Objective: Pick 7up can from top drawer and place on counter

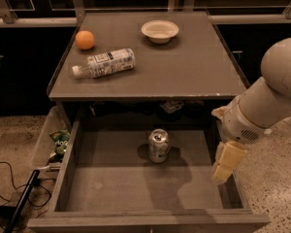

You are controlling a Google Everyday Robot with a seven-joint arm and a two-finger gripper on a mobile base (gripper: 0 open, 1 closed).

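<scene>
The hand (pixel 227 162) hung over the right side of the open top drawer (pixel 126 188), just inside its right wall. It pointed downward from a pale, rounded arm (pixel 269 98) that entered from the right. Whether the hand was wide or narrow could not be told from this angle; it appeared to hold nothing.

The 7up can (pixel 158 145) stood upright on the drawer bottom, pull-tab end up. It was to the left of the hand and slightly farther back, well apart from it, with bare drawer floor between the two.

The worktop (pixel 194 67) lay above and behind the hand, its front edge over the rear of the drawer. Three items rested on it, all beyond and to the left of the hand and apart from one another:
- a clear plastic bottle (pixel 104 63), lying on its side with the white cap pointing left;
- an orange (pixel 85 40), just behind the bottle;
- a pale bowl (pixel 159 31), upright, farthest back

Low and far to the left of the hand, outside the drawer's left wall, a green packet (pixel 61 141) lay in a pale bin (pixel 42 144)
</scene>
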